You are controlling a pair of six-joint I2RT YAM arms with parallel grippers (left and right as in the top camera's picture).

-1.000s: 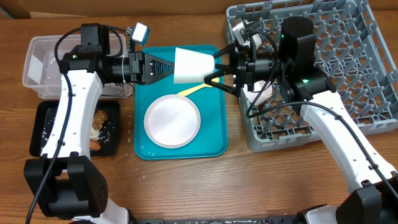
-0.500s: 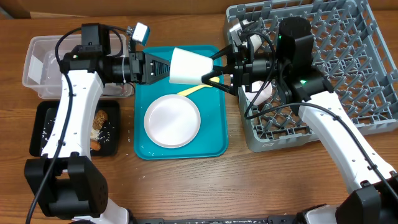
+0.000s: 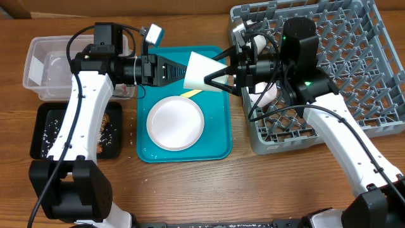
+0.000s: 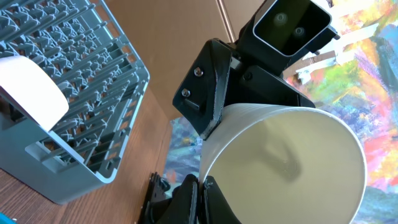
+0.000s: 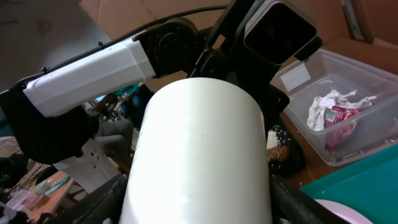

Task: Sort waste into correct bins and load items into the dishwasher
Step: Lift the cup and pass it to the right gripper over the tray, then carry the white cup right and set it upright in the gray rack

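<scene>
White cup pinched at its rim by left gripper, right gripper spread wide around its base

The white cup, pinched by the left tool inside the spread fingers of the right tool, blocks the space over the far half of the teal tray; the plate covers its near half. Open desk runs along the near edge.
</scene>
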